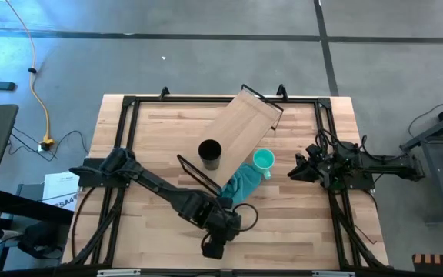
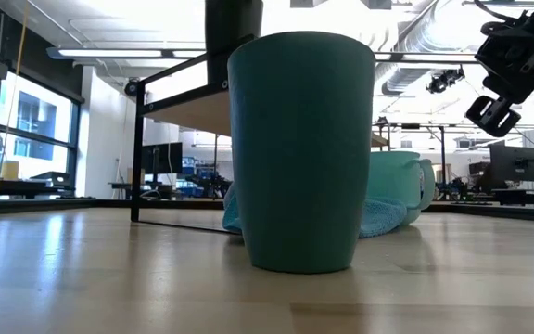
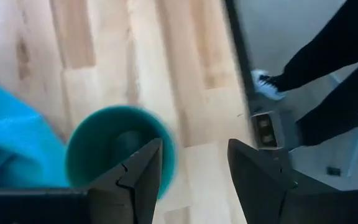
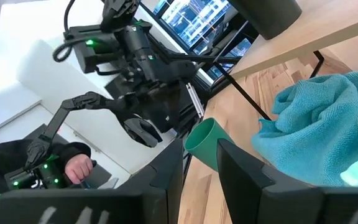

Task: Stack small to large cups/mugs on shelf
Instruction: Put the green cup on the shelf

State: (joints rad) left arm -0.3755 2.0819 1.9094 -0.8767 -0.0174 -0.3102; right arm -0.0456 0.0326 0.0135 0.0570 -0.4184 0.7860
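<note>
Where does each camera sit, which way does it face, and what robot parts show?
High: overhead, facing straight down on the light wooden tabletop; both arms, left gripper and right gripper show.
Low: table height, facing level across; dark green cup up close, right gripper upper corner.
Left wrist: on left arm, facing down past its open fingers at the green cup.
Right wrist: on right arm, facing past its fingers toward the teal cloth.
Shared: low and both wrist views show the green cup.

We find a robotics laboratory: exposed silver ceiling ducts (image 2: 415,65) and long fluorescent strip lights (image 2: 109,53) overhead, distant equipment benches with dark monitors (image 2: 515,167), grey concrete floor (image 1: 206,61), yellow cable (image 1: 35,69).
</note>
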